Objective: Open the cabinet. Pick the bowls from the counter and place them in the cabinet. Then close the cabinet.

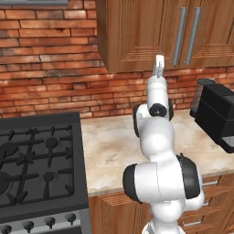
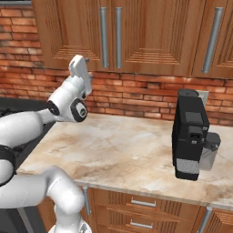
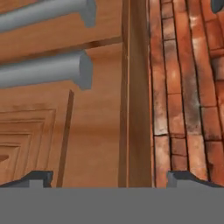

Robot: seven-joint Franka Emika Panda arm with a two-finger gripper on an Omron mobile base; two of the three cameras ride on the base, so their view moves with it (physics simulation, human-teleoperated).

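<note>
The cabinet [image 2: 109, 34] is shut, both panelled doors flush, so the task has barely started: opening, loading the bowls and closing all appear left to do. The gripper [image 3: 109, 177] hangs just below the cabinet's bottom edge, close to the lower ends of the two handles [image 3: 43, 70], its fingers spread wide apart with nothing between them. The cabinet is warm brown wood with stepped rectangular mouldings; the handles are smooth grey round bars. Beneath the cabinet runs rough red brick wall [image 1: 45, 64], then the worktop [image 2: 123, 150], a beige marbled slab. I cannot spot any bowls on it. Right of the cabinet's handles, down on the worktop, stands a boxy black coffee machine [image 2: 191, 134].
</note>
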